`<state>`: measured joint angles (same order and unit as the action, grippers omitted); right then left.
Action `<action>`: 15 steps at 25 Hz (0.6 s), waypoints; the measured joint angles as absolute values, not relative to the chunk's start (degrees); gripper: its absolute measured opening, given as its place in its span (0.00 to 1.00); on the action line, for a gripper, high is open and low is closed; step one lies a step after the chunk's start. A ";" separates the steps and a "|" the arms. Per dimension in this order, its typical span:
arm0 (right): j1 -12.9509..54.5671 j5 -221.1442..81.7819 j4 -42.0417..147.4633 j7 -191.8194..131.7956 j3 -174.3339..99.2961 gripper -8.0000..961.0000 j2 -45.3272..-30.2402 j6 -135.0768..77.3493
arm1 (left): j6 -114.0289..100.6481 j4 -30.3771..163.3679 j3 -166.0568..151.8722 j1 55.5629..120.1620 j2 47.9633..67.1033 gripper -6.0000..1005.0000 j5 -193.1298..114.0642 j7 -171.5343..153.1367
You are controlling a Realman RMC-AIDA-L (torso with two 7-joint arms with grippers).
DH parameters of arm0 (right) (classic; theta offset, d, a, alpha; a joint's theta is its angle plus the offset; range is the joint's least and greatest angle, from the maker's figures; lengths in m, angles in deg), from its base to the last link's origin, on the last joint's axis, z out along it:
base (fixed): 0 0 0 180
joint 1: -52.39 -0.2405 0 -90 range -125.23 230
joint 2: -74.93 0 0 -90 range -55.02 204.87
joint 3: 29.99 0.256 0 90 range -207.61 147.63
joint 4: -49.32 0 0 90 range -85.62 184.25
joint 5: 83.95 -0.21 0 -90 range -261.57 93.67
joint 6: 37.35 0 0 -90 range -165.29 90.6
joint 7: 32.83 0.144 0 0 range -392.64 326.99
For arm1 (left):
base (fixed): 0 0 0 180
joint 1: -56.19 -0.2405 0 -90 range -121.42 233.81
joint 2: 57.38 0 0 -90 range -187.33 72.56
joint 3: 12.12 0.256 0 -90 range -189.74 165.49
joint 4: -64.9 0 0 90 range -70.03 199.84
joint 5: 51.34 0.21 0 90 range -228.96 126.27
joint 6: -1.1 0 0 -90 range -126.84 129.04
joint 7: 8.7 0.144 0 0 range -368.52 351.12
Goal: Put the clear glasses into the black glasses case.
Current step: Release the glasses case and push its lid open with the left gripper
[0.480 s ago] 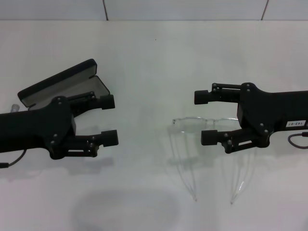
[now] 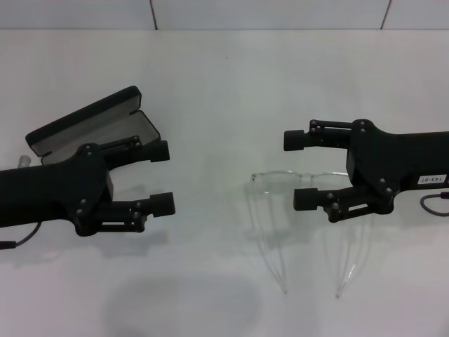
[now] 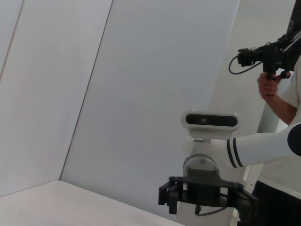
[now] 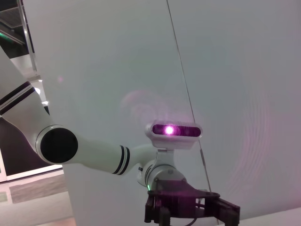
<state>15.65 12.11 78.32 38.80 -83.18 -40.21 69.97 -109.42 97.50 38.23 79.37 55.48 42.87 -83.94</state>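
While the right gripper (image 2: 297, 170) holds place, fingers spread, over the clear thin-framed plastic glasses (image 2: 298, 179) on the white table (image 2: 224, 84), the left gripper (image 2: 165, 177), also spread, hovers beside the open matte black clamshell case (image 2: 88, 123). Wrist views show only the opposite arm and a person gripping a black handle.

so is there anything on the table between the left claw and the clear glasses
No. In the head view the stretch of white table between the left claw and the clear glasses is bare; both lie level with each other.
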 joint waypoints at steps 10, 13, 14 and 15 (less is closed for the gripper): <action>19.73 10.04 82.21 38.80 -77.81 0.91 -39.70 69.52 | -109.38 102.02 30.87 80.02 55.49 0.85 37.41 -90.41; 22.10 10.01 83.51 38.80 -72.01 0.91 -38.45 69.28 | -108.57 109.13 26.21 80.93 55.01 0.85 36.73 -100.88; 22.83 10.00 83.51 38.79 -70.26 0.91 -37.94 69.25 | -107.35 113.28 25.73 81.26 55.01 0.85 37.87 -105.59; 23.47 9.98 83.51 38.79 -68.65 0.91 -37.41 69.23 | -105.96 117.99 25.66 81.41 55.27 0.85 39.55 -109.51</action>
<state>23.47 9.98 83.51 38.79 -68.65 -37.41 69.23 -105.96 117.99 25.66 81.41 55.27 39.55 -109.51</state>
